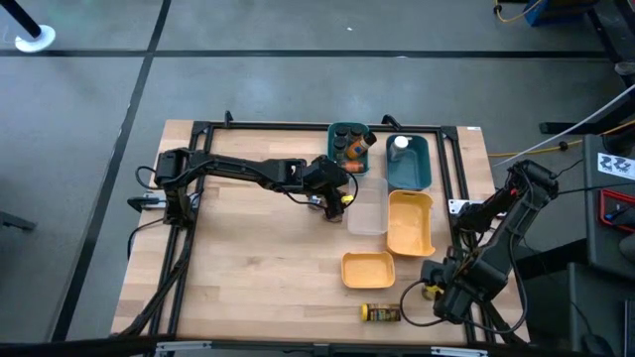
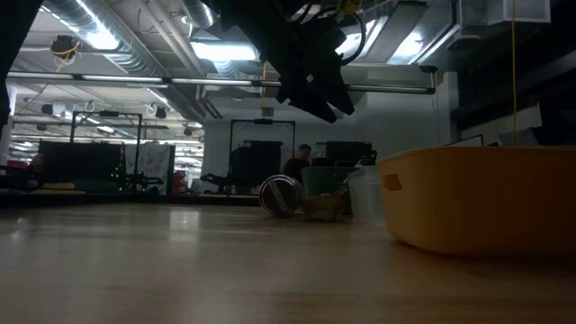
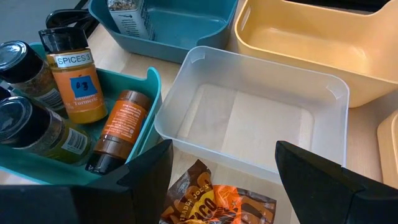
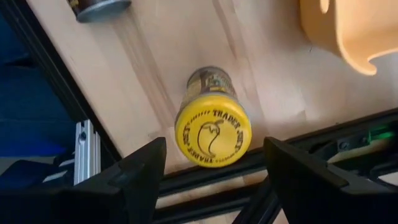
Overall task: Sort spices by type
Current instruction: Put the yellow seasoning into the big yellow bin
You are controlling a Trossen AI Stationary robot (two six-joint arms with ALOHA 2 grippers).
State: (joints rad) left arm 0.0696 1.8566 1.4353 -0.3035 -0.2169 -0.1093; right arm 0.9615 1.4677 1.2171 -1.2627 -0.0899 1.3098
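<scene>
My left gripper hangs open above an orange-brown packet that lies flat on the table beside the clear bin; in the low view the left gripper is well above the table. The teal bin holds several jars: three dark-lidded ones, an upright orange jar and a brown bottle on its side. My right gripper is open near the table's near right corner. Its fingers stand on either side of a yellow-lidded jar standing upright, lid toward the camera.
A blue bin holds a white-lidded jar. Two yellow bins sit right of centre. Another jar lies on its side near the near edge. A black frame rail runs close behind the yellow-lidded jar.
</scene>
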